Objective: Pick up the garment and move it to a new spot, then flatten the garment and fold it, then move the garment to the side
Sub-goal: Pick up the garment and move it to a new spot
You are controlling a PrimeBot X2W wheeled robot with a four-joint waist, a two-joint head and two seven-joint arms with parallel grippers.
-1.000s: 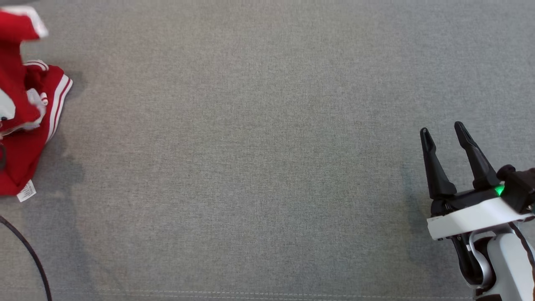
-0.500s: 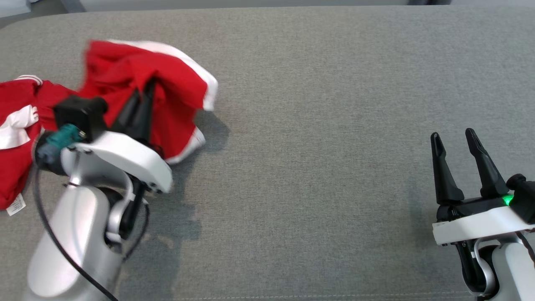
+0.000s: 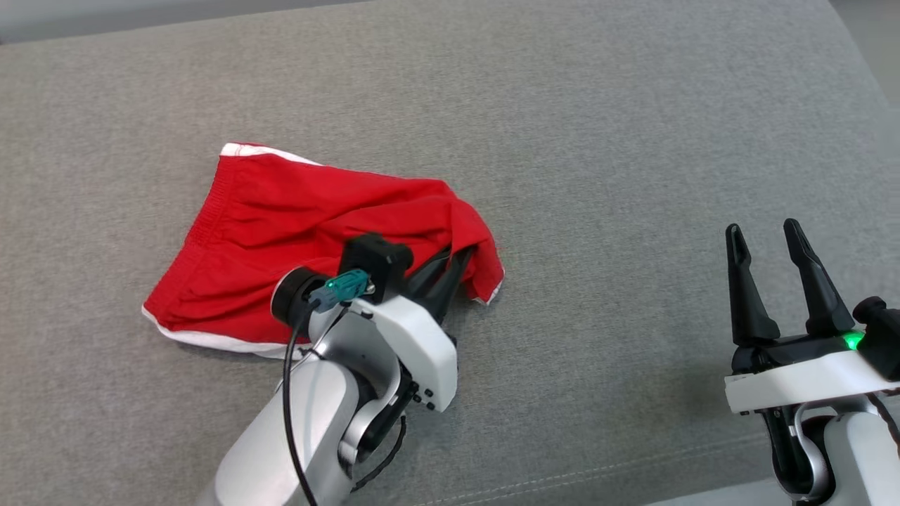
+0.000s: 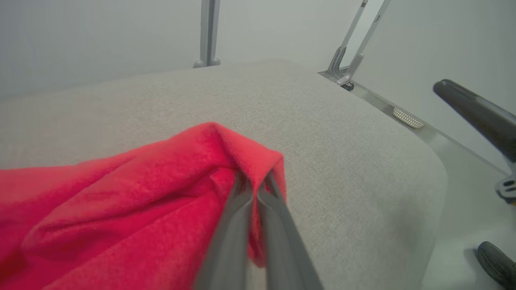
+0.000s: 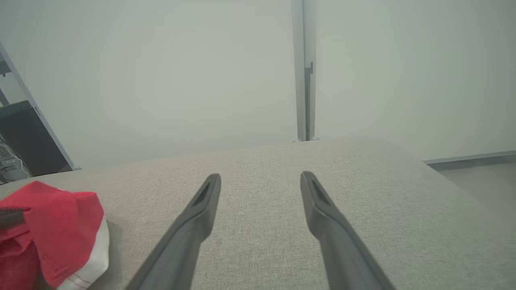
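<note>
The garment point(image 3: 295, 232), red with white trim, lies crumpled and partly spread on the grey fabric surface point(image 3: 598, 140), left of centre in the head view. My left gripper point(image 3: 457, 258) is shut on its right-hand edge, and a fold of red cloth drapes over the fingertips. In the left wrist view the garment point(image 4: 121, 201) bunches up around the closed left gripper point(image 4: 252, 183). My right gripper point(image 3: 762, 226) stands open at the lower right, well clear of the cloth. The right wrist view shows the right gripper point(image 5: 260, 177) with nothing between its fingers and the garment point(image 5: 60, 217) at far left.
The surface's rounded right edge point(image 4: 427, 161) drops to a pale floor. A metal frame leg point(image 4: 350, 52) and a grey post point(image 4: 209, 32) stand behind it. A dark shelf unit point(image 5: 24, 137) stands far left in the right wrist view. A stitched seam point(image 3: 562, 474) runs along the front edge.
The head camera has swung, shifting the whole picture. My left arm has brought the garment from the surface's left end toward the middle, where it now rests lower and more spread. The right gripper stays open.
</note>
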